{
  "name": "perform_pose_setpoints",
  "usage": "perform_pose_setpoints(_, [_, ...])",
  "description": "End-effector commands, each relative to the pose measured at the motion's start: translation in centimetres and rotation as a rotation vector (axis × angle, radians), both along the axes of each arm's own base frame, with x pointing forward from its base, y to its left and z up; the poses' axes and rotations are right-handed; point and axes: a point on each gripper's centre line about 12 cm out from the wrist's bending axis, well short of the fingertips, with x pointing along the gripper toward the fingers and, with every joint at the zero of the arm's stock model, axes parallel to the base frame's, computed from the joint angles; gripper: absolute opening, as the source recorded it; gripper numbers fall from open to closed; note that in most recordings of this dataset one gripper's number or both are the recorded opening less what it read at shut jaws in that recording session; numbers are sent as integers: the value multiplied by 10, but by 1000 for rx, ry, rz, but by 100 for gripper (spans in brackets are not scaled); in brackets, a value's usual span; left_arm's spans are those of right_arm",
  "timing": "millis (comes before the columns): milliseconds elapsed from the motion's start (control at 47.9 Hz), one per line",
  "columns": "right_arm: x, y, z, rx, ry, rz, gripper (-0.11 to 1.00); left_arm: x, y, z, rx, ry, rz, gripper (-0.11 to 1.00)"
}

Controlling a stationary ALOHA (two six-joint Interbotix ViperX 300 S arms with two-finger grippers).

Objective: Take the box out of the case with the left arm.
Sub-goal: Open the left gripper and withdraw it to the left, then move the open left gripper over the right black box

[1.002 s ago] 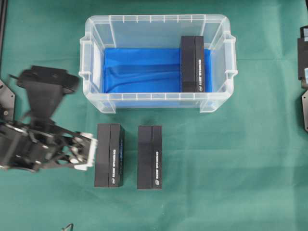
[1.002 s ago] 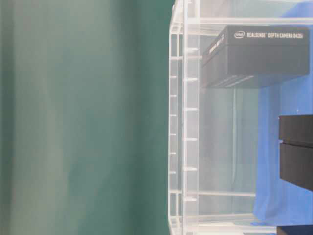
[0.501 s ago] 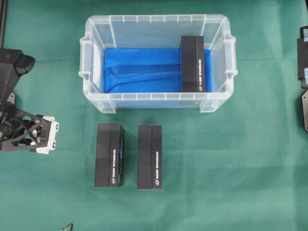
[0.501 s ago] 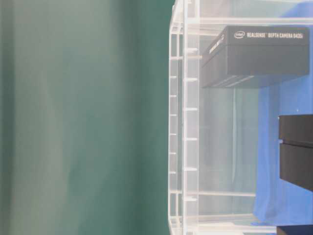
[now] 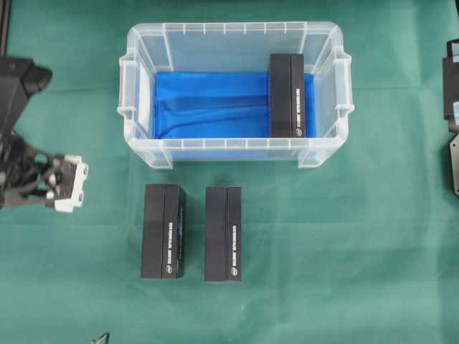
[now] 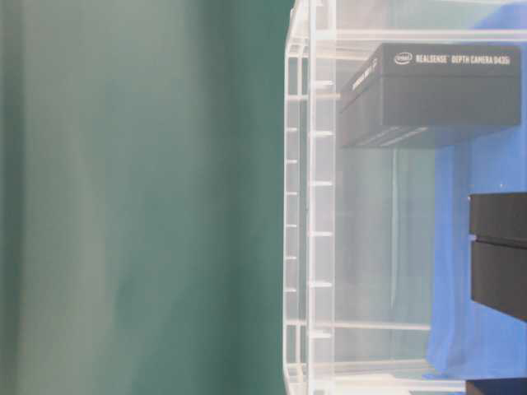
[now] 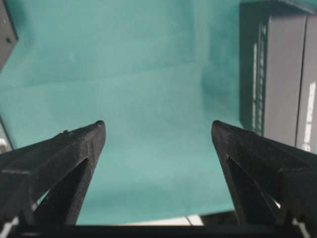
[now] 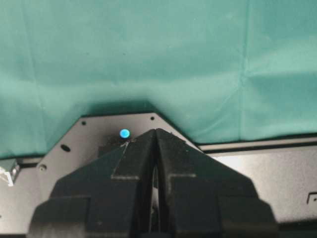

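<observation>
between picks: left gripper [image 7: 158, 131] jaws wide, holding nothing, off left of case [image 5: 143, 154]. right gripper [image 8: 156, 136] closed, empty. next: reach the box [image 5: 287, 94] inside.

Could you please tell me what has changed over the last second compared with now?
The left hand, open and empty, drew back from beside the two boxes on the cloth to the left edge. The case, the box inside it and the shut right hand stayed put.
</observation>
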Motion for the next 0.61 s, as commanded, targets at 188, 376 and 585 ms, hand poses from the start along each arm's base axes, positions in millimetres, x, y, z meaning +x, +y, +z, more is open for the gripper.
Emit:
perform_pose_setpoints(188, [1,0,3,1,-11,0,2,-4,50,9,27,-24,24,90])
perform_pose_setpoints(376, [2,0,2,1,-9,-1,2,-8,84,12,51,-20,52,90])
perform_pose_setpoints(585, [1,0,2,1,-11,-1,2,-13,107,14,64,-11,56,90])
